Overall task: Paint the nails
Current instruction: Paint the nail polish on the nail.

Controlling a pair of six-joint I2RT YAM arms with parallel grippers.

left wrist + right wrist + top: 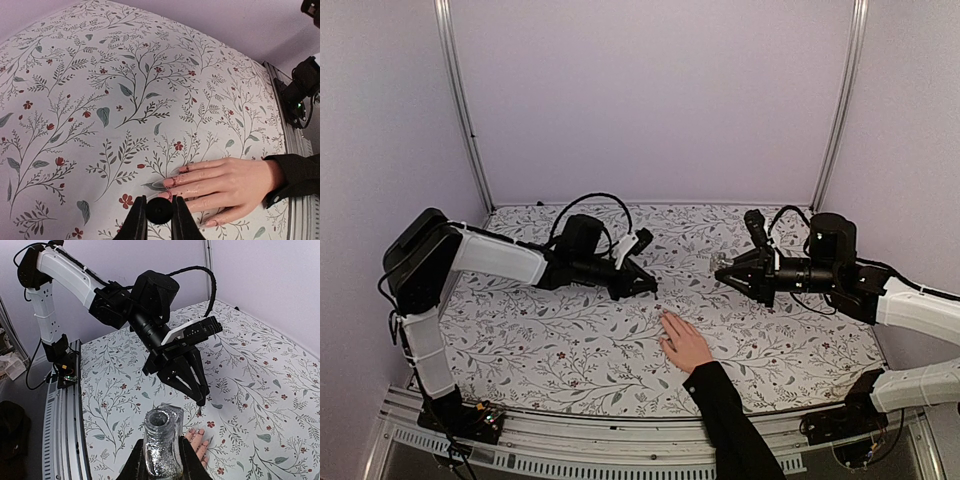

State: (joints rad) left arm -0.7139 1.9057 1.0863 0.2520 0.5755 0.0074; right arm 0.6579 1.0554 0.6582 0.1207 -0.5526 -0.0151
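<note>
Left wrist view looks down between the fingers of the left hand (pixel 159 202), which are closed tight on a small round black cap (pixel 160 211) seen end-on. From the right wrist view, a thin stem (pixel 199 409) points down from those same fingertips, just above the fingertips of the person's hand (pixel 227 185); whether it touches one cannot be told. The person's hand lies flat, palm down, on the flowered desk (pixel 100 75), fingers together and stretched toward the left hand. The nails (pixel 168 181) sit at the ends of those fingers, right beside the cap, and some show a reddish, glossy coat. A black sleeve (pixel 297 175) covers the wrist. Further out, the right hand (pixel 161 447) is clamped shut on a sideways, uncapped bottle (pixel 161 427) full of silvery glitter, held above the desk and well apart from the person's hand, on its far right.
</note>
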